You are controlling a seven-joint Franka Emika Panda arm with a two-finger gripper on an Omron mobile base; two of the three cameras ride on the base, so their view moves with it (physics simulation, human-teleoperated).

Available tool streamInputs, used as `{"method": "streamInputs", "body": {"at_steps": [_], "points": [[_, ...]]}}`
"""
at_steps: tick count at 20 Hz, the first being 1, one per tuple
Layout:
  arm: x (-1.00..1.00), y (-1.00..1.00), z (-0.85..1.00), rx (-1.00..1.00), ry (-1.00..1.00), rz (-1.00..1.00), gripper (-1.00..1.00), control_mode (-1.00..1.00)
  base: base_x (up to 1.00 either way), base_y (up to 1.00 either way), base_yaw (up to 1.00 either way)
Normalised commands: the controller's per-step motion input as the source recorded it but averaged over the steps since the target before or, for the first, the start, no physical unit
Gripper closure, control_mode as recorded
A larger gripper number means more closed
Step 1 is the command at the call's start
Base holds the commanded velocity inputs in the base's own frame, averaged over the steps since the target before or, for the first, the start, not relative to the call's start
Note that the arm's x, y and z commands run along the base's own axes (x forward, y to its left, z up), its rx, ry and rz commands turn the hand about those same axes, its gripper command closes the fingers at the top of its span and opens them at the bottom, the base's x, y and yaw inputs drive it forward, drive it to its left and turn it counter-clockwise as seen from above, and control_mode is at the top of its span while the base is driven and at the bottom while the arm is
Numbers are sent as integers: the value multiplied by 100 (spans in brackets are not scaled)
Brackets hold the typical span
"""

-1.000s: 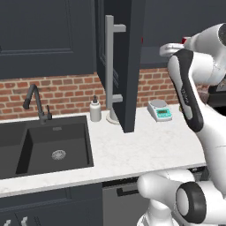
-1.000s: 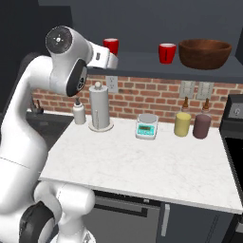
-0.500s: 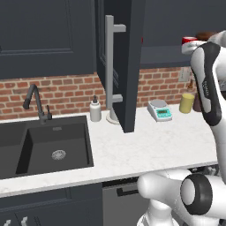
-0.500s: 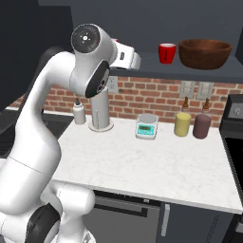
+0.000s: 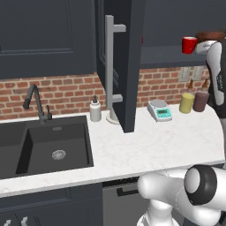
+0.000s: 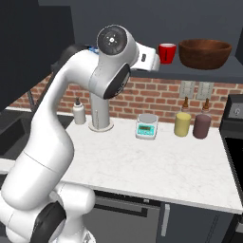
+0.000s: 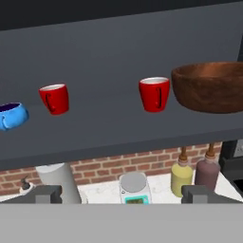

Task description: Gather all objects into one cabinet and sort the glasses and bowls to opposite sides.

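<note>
Swinging right since the earlier frame, the arm now faces the open cabinet shelf, tool [image 7: 121, 193] empty with fingers spread wide apart.

Left to right in the hand view, all on one shelf of the cabinet [image 7: 118, 137]: blue bowl [image 7: 12, 116] at nine o'clock, left red cup [image 7: 54, 98] beside it, right red cup [image 7: 154, 94] just right of twelve, brown bowl [image 7: 211, 88] at three o'clock, near that cup. On the surface [image 6: 142, 161] below stand a small scale [image 7: 135, 189] and two jars [image 7: 189, 176]. The step appears to be sorting: bowls sit at opposite ends, cups between. Next probably calls for advancing, fingers still wide, onto one cup or bowl to regroup them.
</note>
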Motion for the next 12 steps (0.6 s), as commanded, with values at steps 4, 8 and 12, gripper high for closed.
{"method": "streamInputs", "body": {"at_steps": [4, 8, 12], "points": [[0, -25, 0, 0, 0, 0, -100, -100, 0, 0, 0], [0, -15, -1, 0, 0, 0, -100, -100, 0, 0, 0], [0, -2, -6, 0, 0, 0, -100, -100, 0, 0, 0]]}}
